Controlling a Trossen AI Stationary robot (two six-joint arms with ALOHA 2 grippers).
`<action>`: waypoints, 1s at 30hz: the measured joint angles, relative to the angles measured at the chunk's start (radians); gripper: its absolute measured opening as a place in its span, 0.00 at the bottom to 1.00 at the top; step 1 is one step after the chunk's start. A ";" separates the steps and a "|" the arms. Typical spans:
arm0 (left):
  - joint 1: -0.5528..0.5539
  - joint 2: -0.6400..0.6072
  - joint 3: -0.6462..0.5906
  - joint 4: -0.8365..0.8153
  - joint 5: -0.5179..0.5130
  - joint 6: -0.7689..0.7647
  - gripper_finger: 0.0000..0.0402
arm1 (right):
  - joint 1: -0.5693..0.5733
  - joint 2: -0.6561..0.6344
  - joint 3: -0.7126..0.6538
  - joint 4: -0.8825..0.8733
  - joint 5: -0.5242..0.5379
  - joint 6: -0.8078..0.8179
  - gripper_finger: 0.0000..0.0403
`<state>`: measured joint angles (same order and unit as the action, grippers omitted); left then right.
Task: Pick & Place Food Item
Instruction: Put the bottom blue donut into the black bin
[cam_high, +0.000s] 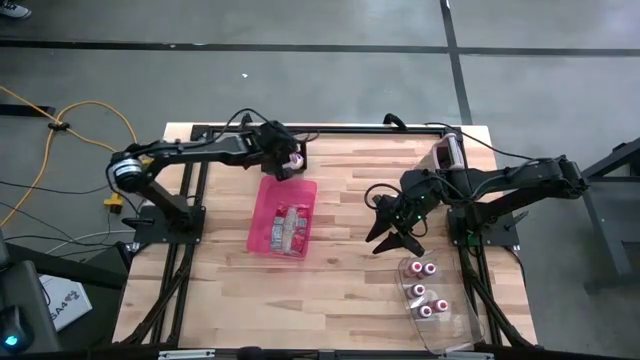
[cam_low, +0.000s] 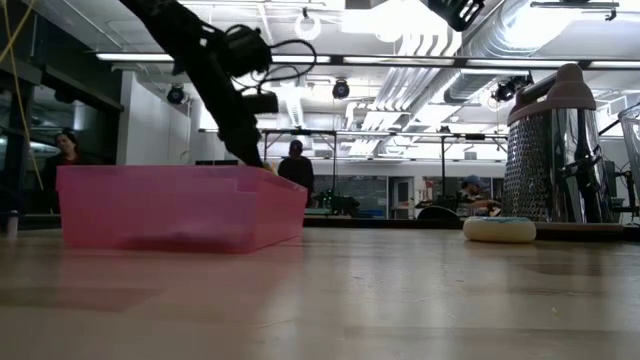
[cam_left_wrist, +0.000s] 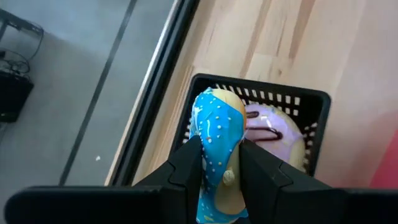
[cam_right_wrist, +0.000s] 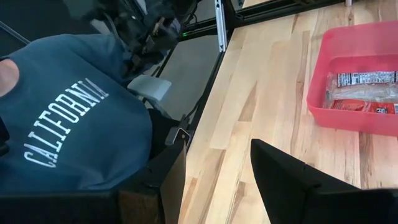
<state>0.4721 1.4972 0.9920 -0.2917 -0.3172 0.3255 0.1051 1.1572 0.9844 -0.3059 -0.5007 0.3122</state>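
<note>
Your left hand (cam_left_wrist: 221, 168) grips a blue-iced donut (cam_left_wrist: 217, 137) above the black basket (cam_left_wrist: 311, 102) (12 o'clock of pink bin (cam_high: 283, 215)); right hand (cam_high: 392, 232) open.

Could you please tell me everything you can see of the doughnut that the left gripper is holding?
The doughnut has blue icing with small pale sprinkles over a tan, bready body. It stands on edge, pinched between the shut fingers of the left gripper, above a black slatted basket at the far edge of the wooden table. A second doughnut with light purple icing lies in the basket behind it.
</note>
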 joint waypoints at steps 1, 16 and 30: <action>-0.001 0.017 0.000 0.015 0.000 0.014 0.22 | 0.000 0.000 0.000 -0.001 0.000 0.001 0.42; -0.045 0.134 0.001 0.077 -0.068 0.114 0.23 | 0.000 0.000 0.000 -0.015 0.000 0.000 0.42; -0.087 0.134 0.001 0.114 -0.179 0.141 0.39 | 0.000 0.000 0.000 -0.021 0.001 -0.002 0.42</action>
<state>0.3848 1.6314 0.9928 -0.1776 -0.4965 0.4667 0.1051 1.1572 0.9844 -0.3271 -0.4995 0.3099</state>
